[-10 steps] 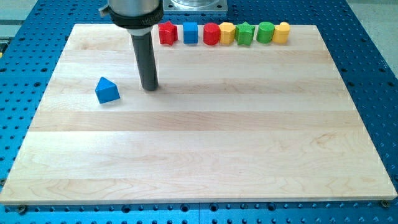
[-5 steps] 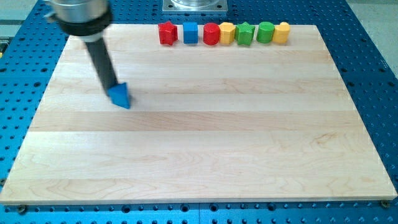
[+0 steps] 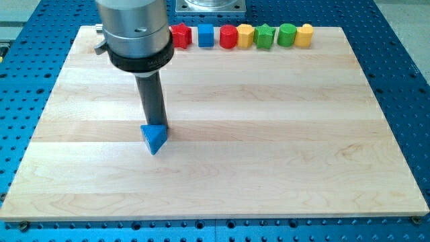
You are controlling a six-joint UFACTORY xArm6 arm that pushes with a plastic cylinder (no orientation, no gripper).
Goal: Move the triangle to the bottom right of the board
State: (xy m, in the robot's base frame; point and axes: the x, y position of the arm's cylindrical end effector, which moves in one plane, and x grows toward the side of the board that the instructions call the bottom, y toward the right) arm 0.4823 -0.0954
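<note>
The blue triangle block (image 3: 154, 139) lies on the wooden board (image 3: 269, 134), left of the middle. My tip (image 3: 155, 126) stands right at the triangle's upper edge, touching it from the view's top. The dark rod rises from there to the arm's round head near the view's top left.
A row of blocks lines the board's top edge: a red star (image 3: 180, 35), a blue cube (image 3: 205, 35), a red block (image 3: 228, 36), a yellow block (image 3: 245, 35), a green star (image 3: 265, 36), a green block (image 3: 287, 34) and a yellow block (image 3: 304, 35).
My tip swung left behind the blue triangle, then pushed it down and to the right. The triangle has turned as it slid. The row of blocks has not moved.
</note>
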